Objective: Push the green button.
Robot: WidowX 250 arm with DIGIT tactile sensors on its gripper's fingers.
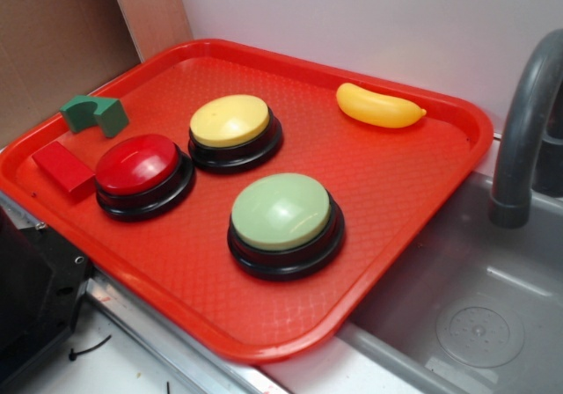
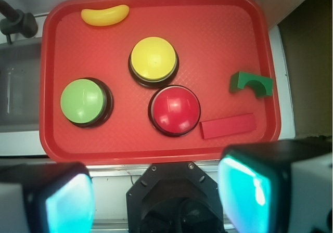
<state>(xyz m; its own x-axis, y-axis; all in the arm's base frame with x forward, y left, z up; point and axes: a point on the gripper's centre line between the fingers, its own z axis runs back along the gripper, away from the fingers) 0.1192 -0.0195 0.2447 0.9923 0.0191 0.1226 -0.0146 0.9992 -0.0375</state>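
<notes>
The gripper [image 2: 156, 202] of the WidowX arm hangs high over the near edge of a red tray [image 2: 229, 9], its two translucent fingers [image 2: 244, 191] spread wide apart with nothing between them, as seen from the wrist camera. The exterior view does not show the gripper at all. The green button [image 2: 83, 101], a pale sage dome on a black base, sits in the tray's left half in the wrist view, forward and to the left of the open jaws. In the exterior view the green button [image 1: 281, 211] is the one closest to the sink [image 1: 475, 324] side of the tray, standing alone with bare tray around it.

The red button [image 2: 174, 109] lies almost straight ahead of the gripper, and the yellow button [image 2: 153, 60] sits just beyond it; both are nearer the gripper's centre line than the target. A yellow banana [image 2: 105, 14] rests at the far left corner, while a green arch block [image 2: 251, 83] and a red bar [image 2: 229, 125] lie on the right.

The coming move appears to turn on a leftward shift: the gripper would need to travel forward and left, clear of the red dome, before descending onto the green cap. Being round, the button sets no preferred angle of approach.
</notes>
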